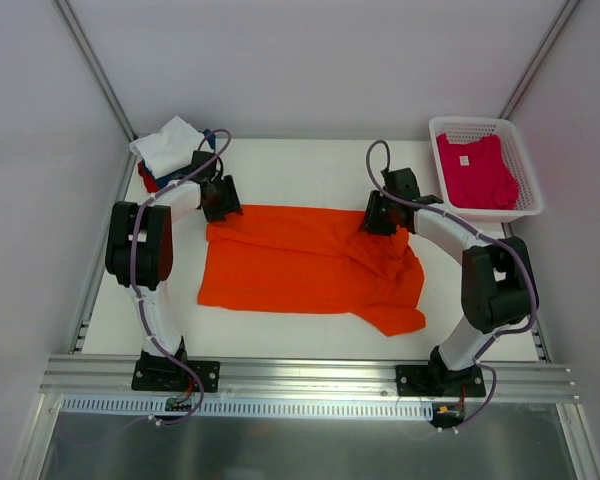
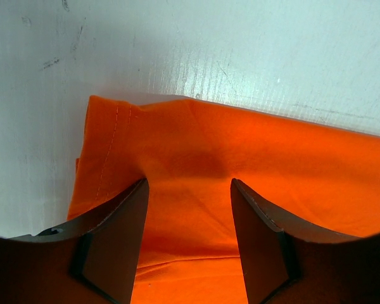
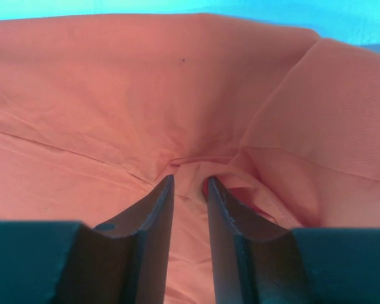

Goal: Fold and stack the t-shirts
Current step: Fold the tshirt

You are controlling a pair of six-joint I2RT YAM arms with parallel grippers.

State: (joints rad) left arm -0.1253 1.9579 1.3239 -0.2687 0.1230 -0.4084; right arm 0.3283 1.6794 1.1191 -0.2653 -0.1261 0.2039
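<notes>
A bright orange t-shirt (image 1: 300, 265) lies spread across the middle of the table, its right side rumpled. My left gripper (image 1: 220, 205) is down on the shirt's far left corner. In the left wrist view this gripper (image 2: 189, 180) is open, both fingers resting on flat orange cloth (image 2: 272, 164). My right gripper (image 1: 383, 225) is at the shirt's far right edge. Its jaws (image 3: 190, 178) stand narrowly open, with a raised fold of the orange cloth (image 3: 114, 95) bunched between the tips. A magenta-pink t-shirt (image 1: 475, 170) lies in the basket. Folded white (image 1: 170, 145), red (image 1: 148, 182) and navy (image 1: 212, 140) shirts are stacked at the far left.
The white mesh basket (image 1: 480, 122) stands at the far right corner of the table. White walls close in the back and sides. An aluminium rail (image 1: 300, 375) with both arm bases runs along the near edge.
</notes>
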